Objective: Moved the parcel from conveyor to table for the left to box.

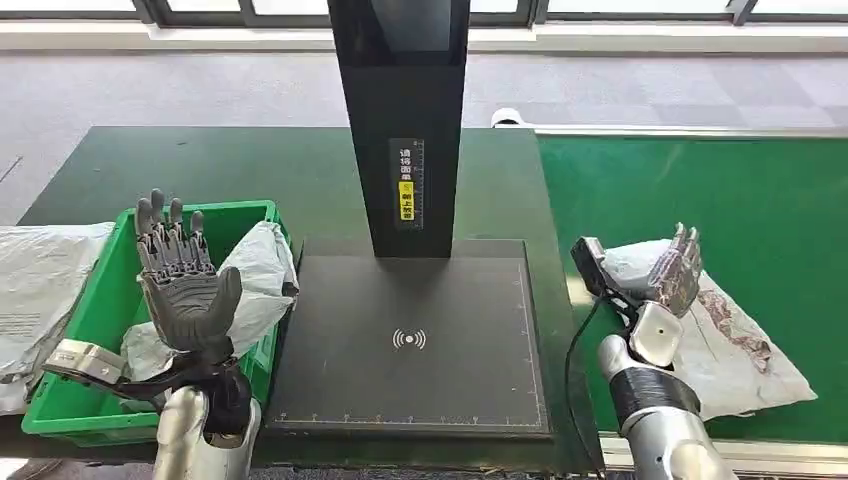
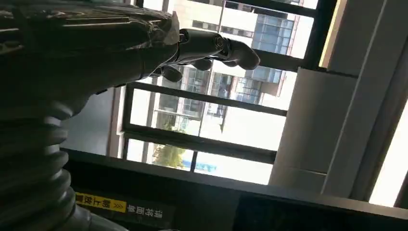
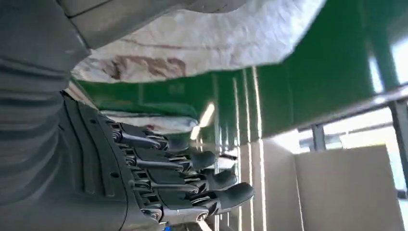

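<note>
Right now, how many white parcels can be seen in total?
3. One parcel lies on the green conveyor under the right hand. One is in the green bin. One lies left of the bin. Others may be hidden.

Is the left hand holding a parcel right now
No, the left hand is raised with fingers spread and nothing in it, above the green bin that already has a white parcel in it.
</note>
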You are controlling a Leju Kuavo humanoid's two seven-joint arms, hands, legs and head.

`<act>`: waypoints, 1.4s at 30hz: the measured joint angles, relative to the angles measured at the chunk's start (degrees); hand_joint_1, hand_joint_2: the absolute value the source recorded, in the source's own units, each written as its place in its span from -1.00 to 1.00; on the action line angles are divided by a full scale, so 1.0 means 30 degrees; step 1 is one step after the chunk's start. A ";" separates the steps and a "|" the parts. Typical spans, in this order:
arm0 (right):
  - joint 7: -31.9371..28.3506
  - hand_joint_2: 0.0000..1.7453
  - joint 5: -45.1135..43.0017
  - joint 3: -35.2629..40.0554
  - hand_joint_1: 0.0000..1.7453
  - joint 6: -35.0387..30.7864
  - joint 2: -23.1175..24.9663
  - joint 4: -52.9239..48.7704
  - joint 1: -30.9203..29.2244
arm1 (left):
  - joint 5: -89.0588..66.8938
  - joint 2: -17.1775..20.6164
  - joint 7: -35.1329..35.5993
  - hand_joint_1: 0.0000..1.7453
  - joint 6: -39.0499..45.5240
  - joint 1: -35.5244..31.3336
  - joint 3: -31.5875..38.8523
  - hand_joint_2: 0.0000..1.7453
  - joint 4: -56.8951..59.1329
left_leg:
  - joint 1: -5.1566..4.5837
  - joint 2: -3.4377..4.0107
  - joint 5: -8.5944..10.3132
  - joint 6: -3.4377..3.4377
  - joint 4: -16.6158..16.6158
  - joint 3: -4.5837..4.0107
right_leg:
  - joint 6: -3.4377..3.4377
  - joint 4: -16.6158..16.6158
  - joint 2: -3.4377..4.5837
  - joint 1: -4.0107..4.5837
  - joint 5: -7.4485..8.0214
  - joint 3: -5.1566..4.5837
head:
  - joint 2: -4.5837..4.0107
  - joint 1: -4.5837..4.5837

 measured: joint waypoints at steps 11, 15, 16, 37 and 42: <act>0.0633 1.00 0.0051 -0.0065 -1.00 0.1543 -0.0248 0.1813 -0.0620 | -0.0263 0.0015 0.0000 -1.00 -0.0036 0.0000 0.0000 1.00 0.0284 | 0.0002 0.0001 -0.0001 -0.0001 0.0000 -0.0001 | 0.0000 0.0001 0.0001 0.0003 -0.0002 -0.0005 | 0.0000 0.0000; 0.0990 1.00 0.0255 -0.0065 -1.00 0.2314 -0.0269 0.2088 -0.0660 | -0.0415 0.0022 0.0000 -1.00 -0.0022 -0.0002 0.0000 1.00 0.0437 | 0.0001 0.0001 -0.0001 0.0000 0.0000 -0.0002 | 0.0000 0.0000 0.0001 0.0001 -0.0001 -0.0003 | -0.0007 0.0000; 0.1012 1.00 0.0277 -0.0065 -1.00 0.2388 -0.0277 0.2141 -0.0670 | -0.0444 0.0022 0.0000 -1.00 0.0000 -0.0002 0.0000 1.00 0.0444 | 0.0001 0.0001 -0.0001 0.0000 0.0000 -0.0002 | 0.0000 0.0000 0.0001 0.0002 -0.0001 -0.0002 | -0.0007 0.0000; 0.2621 1.00 0.0306 -0.0080 -1.00 0.4099 -0.0502 0.2526 -0.0738 | -0.0889 0.0029 -0.0066 -1.00 0.0641 -0.0012 0.0000 1.00 0.0663 | 0.0000 -0.0008 0.0000 0.0000 0.0001 -0.0004 | 0.0000 -0.0001 -0.0013 -0.0001 -0.0001 -0.0004 | -0.0007 0.0000; 0.2388 1.00 -0.0190 -0.0233 -1.00 0.4938 -0.0845 0.2840 -0.0745 | -0.1100 0.0029 -0.0204 -1.00 0.0802 -0.0020 0.0000 1.00 0.0911 | -0.0002 0.0002 -0.0002 0.0000 0.0001 -0.0003 | 0.0000 -0.0002 0.0007 -0.0002 -0.0001 -0.0010 | -0.0007 0.0000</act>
